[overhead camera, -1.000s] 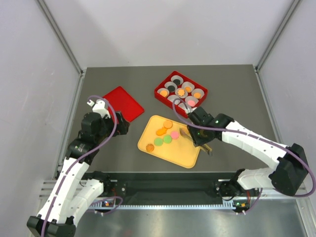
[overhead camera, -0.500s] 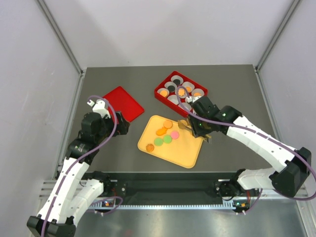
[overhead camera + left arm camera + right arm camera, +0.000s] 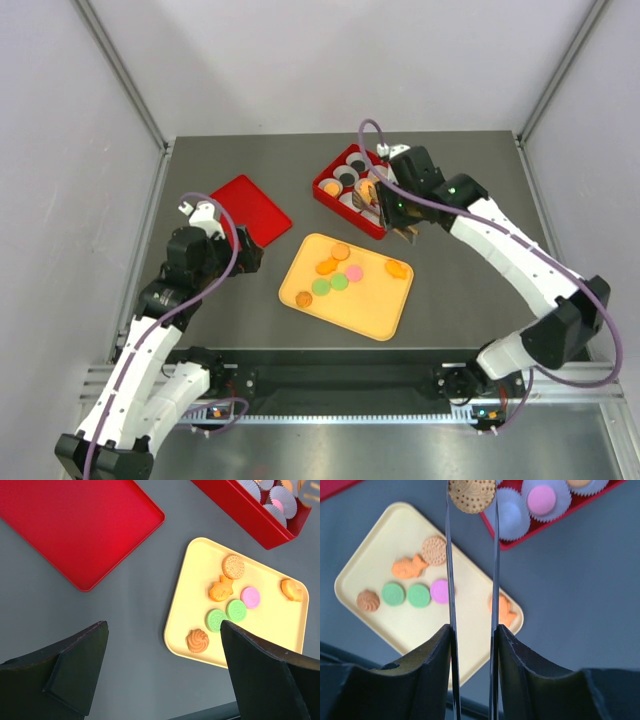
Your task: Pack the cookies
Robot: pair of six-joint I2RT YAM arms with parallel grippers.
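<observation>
My right gripper (image 3: pixel 471 490) is shut on a tan round patterned cookie (image 3: pixel 472 495) at its fingertips, hanging over the near edge of the red box (image 3: pixel 519 536) of white paper cups. In the top view that gripper (image 3: pixel 385 203) sits at the box's (image 3: pixel 334 197) front side. Several cookies lie on the yellow tray (image 3: pixel 372 308): an orange fish (image 3: pixel 220 589), a tan disc (image 3: pixel 233 566), a pink one (image 3: pixel 250 597), two green ones (image 3: pixel 236 610), an orange swirl (image 3: pixel 197 640) and another fish (image 3: pixel 291 590). My left gripper (image 3: pixel 162 626) hangs open and empty left of the tray.
A flat red lid (image 3: pixel 248 208) lies at the table's left, just beyond the left gripper (image 3: pixel 248 255). Some cups in the box hold cookies, one of them pink (image 3: pixel 541 499). Grey walls and metal rails border the table.
The right gripper has lifted the tan cookie from the tray's right side and carried it back toward the red box. The left arm has stayed still.
</observation>
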